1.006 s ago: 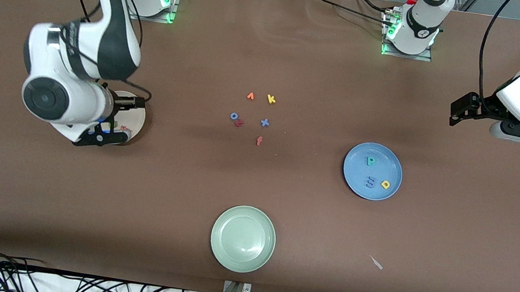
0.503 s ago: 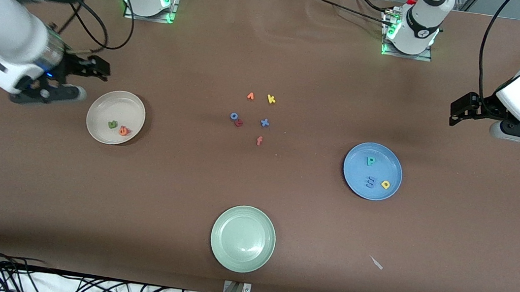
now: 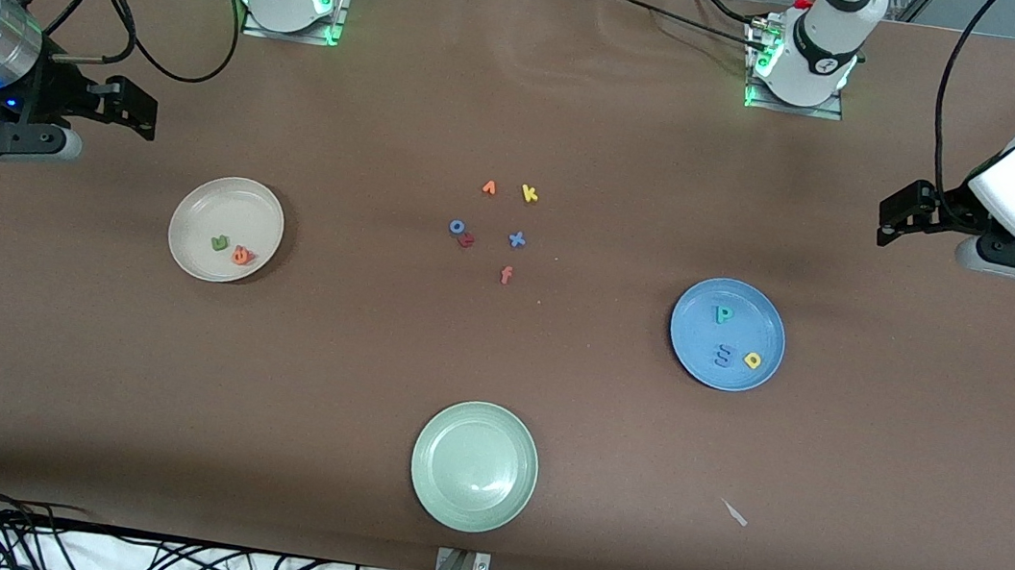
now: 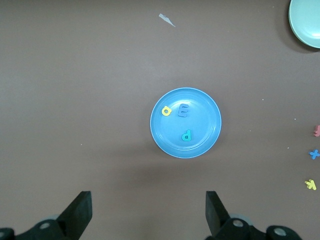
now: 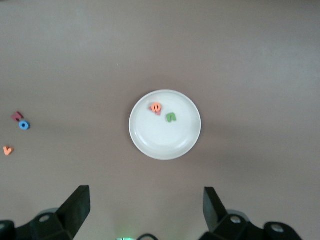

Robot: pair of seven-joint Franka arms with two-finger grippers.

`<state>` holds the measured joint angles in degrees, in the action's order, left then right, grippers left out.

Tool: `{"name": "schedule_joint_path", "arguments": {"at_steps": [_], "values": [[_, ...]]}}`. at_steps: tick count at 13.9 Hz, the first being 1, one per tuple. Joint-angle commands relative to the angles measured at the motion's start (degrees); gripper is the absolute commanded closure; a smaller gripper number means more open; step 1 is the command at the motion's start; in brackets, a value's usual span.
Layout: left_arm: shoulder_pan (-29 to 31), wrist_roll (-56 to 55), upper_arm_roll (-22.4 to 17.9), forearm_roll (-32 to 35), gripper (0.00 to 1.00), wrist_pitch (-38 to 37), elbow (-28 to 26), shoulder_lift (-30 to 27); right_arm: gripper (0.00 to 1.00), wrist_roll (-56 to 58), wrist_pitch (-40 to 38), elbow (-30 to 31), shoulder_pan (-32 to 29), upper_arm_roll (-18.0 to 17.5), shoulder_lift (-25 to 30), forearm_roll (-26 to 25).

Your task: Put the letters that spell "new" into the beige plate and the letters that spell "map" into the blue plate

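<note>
Hovering with fingers apart, left hand (image 4: 145,217) over bare table, right hand (image 5: 145,215) likewise.

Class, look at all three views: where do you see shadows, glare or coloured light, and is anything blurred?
Front view: green lamps glow at both arm bases; the pale green plate shows a soft sheen. Left wrist view: a faint shadow lies on the table beside the blue plate. Right wrist view: uneven light, and the beige plate looks slightly blurred.
</note>
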<state>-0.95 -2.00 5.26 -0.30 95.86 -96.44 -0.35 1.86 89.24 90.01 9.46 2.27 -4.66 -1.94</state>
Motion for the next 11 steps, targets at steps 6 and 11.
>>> {"name": "schedule_joint_path", "arguments": {"at_steps": [6,11], "values": [[-0.11,0.24,0.10,-0.14,0.00,0.38,0.55,0.17,0.00,-0.01,1.20,1.39,-1.72,-0.95,0.97,-0.17],[-0.02,0.33,0.10,-0.06,0.00,0.29,0.46,0.17,0.00,0.25,1.37,1.13,-1.63,-0.43,0.61,1.23]]}}
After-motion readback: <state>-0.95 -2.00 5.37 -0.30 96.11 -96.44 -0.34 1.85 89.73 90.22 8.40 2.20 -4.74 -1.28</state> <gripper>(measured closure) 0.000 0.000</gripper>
